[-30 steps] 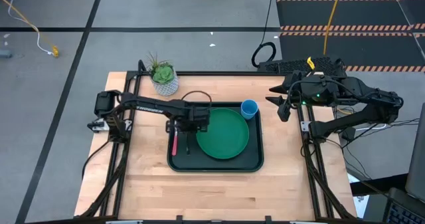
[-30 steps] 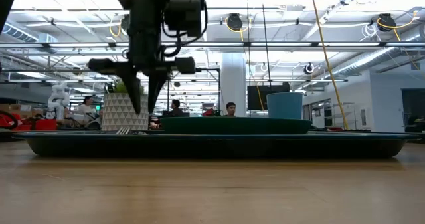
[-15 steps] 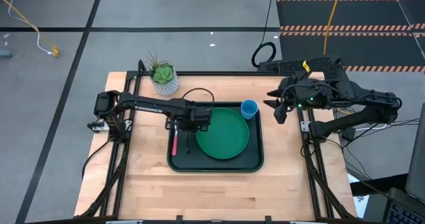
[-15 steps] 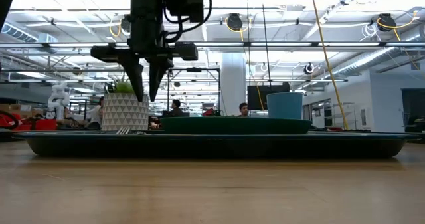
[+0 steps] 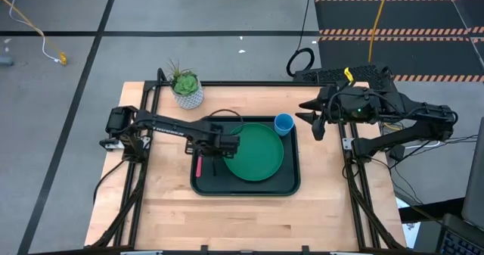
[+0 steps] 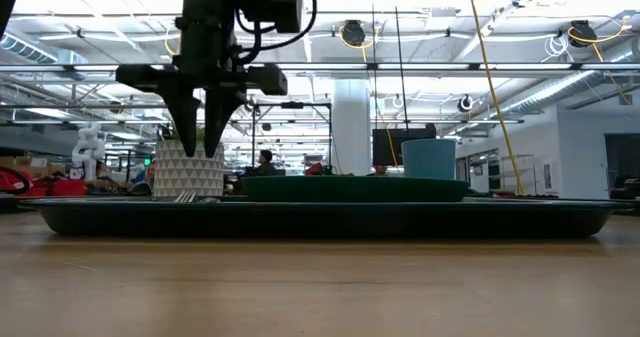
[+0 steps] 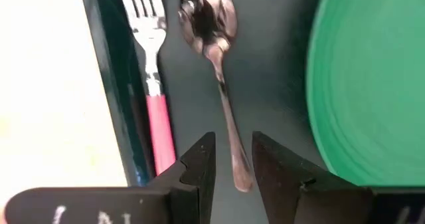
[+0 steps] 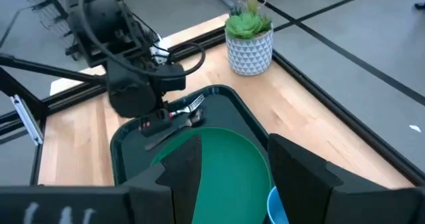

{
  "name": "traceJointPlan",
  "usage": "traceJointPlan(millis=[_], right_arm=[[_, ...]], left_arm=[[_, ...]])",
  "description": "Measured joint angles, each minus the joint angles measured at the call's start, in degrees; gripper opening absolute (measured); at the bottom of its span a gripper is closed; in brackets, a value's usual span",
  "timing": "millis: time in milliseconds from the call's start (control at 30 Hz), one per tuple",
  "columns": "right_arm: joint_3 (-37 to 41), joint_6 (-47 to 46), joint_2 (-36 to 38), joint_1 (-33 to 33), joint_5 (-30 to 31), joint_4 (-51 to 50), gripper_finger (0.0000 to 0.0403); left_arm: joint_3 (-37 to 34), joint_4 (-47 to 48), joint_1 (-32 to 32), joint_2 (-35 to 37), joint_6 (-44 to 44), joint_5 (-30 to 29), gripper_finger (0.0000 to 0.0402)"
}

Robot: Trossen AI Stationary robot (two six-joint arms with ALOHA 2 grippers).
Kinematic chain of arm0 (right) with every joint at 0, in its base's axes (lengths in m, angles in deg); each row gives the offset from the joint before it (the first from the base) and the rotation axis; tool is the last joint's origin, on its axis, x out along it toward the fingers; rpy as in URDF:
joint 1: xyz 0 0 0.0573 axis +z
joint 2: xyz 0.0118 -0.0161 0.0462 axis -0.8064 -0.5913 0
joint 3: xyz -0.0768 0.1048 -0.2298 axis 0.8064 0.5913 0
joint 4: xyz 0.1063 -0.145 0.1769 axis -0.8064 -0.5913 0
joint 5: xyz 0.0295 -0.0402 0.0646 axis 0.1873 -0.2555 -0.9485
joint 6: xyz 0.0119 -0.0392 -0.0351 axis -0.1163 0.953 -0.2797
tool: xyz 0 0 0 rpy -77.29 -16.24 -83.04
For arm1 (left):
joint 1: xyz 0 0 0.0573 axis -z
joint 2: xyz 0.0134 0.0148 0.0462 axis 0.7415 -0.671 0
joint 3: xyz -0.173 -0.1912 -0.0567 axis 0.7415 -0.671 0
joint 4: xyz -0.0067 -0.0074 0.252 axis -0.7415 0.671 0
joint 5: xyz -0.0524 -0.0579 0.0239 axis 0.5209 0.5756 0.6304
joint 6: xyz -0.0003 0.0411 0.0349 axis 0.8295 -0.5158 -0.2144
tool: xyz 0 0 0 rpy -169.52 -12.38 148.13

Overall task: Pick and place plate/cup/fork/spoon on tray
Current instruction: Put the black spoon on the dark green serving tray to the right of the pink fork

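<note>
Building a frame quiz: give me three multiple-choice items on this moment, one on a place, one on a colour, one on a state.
1. Where does the all-silver metal spoon lie?
A. on the bare wood
B. on the dark rectangular tray, between the fork and the plate
C. inside the cup

2. What colour is the handle of the fork?
A. pink-red
B. blue
C. yellow

3. How is the left gripper?
A. shut on the fork
B. open, holding nothing
C. shut on the cup

Key: 1 B, the spoon rests on the tray beside the round flat green plate; 2 A, the left wrist view shows it; 3 B, its fingers stand apart.
</note>
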Motion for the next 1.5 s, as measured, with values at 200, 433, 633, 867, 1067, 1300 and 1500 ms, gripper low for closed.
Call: traceJointPlan(millis=[200, 433, 633, 867, 1067, 1300, 1500], right_arm=[[0.0, -0.3, 0.0, 0.0, 0.0, -0.1, 0.0167], [0.0, -2.0, 0.0, 0.0, -0.1, -0.1, 0.0167], [0.0, -2.4, 0.0, 0.0, 0.0, -0.1, 0.0167], [0.0, -5.5, -0.2, 0.0, 1.7, -0.1, 0.0167], [0.0, -6.5, -0.5, 0.0, 1.9, -0.1, 0.0167], [0.0, -6.6, -1.0, 0.0, 1.7, -0.1, 0.0167], [0.0, -6.6, -1.0, 0.0, 1.6, -0.1, 0.0167]], left_arm=[[0.0, 0.5, -4.0, 0.0, -6.5, 0.1, 0.0099], [0.0, 3.6, -10.3, 0.0, -16.2, -2.0, 0.0099], [0.0, 2.2, -15.3, 0.0, -28.1, -0.2, 0.0099], [0.0, 1.1, -16.0, 0.0, -34.6, 1.1, 0.0099], [-0.1, 0.1, -15.0, 0.0, -36.3, 0.8, 0.0099], [-0.3, -1.3, -14.1, 0.0, -45.0, 4.6, 0.0099], [-3.7, -1.2, -14.2, 0.1, -48.1, 7.5, 0.0099]])
